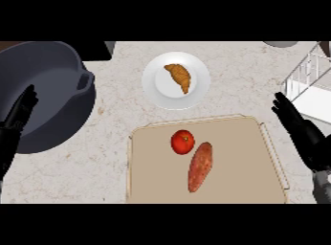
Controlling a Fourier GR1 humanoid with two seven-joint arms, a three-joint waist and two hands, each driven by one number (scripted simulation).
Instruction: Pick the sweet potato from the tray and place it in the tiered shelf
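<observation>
Orange-brown, the sweet potato (200, 167) lies on the beige tray (235, 191) at the lower centre of the frame, just beside a red tomato (182, 141). Above them a white plate (161, 91) carries a croissant (179, 77). A dark pot (48, 81) fills the upper left of the desk (119, 67). The white tiered shelf (313, 86) stands at the upper right. Both hands, left (16, 117) and right (303, 131), rest with fingers straight, holding nothing.
</observation>
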